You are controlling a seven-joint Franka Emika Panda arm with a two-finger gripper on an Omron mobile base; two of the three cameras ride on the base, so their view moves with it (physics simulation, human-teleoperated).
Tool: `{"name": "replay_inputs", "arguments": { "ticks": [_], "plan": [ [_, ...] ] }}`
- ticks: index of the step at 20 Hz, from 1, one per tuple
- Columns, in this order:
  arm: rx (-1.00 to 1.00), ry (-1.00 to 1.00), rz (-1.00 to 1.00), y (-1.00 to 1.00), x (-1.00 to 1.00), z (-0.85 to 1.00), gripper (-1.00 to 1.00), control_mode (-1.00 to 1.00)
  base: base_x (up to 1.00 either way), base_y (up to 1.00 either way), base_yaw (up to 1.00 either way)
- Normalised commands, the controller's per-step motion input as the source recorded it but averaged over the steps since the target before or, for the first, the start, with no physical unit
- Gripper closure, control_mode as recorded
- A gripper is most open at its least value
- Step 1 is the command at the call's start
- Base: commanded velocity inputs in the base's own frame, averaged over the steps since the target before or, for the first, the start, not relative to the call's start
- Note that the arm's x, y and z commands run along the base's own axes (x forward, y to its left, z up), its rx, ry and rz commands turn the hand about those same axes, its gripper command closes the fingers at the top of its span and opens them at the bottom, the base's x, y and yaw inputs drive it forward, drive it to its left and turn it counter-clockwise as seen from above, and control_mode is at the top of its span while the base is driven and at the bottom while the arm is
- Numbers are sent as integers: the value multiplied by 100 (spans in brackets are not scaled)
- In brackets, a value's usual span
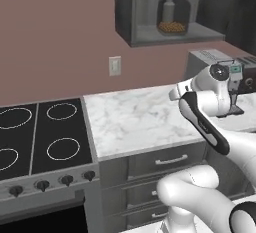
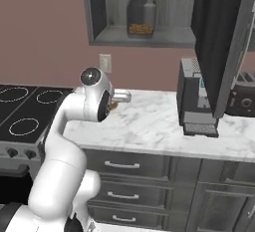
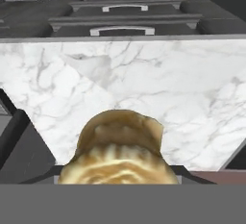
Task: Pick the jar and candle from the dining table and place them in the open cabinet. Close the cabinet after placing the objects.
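Observation:
The tan-gold candle (image 3: pixel 117 146) sits close in the hand view, held over the marble counter (image 3: pixel 144 88). In the right base view my gripper (image 2: pixel 118 100) points down over the counter's left part, shut on the candle (image 2: pixel 114 105), of which a brown sliver shows beneath the hand. The jar (image 1: pixel 173 16) (image 2: pixel 136 15), dark glass with tan contents at its bottom, stands on the shelf of the open wall cabinet (image 1: pixel 150 37) (image 2: pixel 144 37) above. The dining table is out of view.
A white spray bottle (image 1: pixel 169 4) (image 2: pixel 150 6) stands beside the jar. The cabinet's dark door (image 2: pixel 224 42) hangs open on the right, over a coffee machine (image 2: pixel 195 101). A stove (image 1: pixel 40 132) lies left of the counter, with drawers (image 2: pixel 124 166) below.

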Motion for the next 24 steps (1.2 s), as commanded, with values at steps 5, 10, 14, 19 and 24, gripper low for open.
{"name": "replay_inputs", "arguments": {
  "ticks": [5,10,14,19,24],
  "plan": [
    [0,0,0,0,0,0,100,100,28,-43,15],
    [0,0,0,0,0,0,100,100,26,-60,10],
    [0,0,0,0,0,0,100,100,4,-6,8],
    [0,0,0,0,0,0,100,100,0,1,2],
    [0,0,0,0,0,0,100,100,0,0,0]
  ]
}}
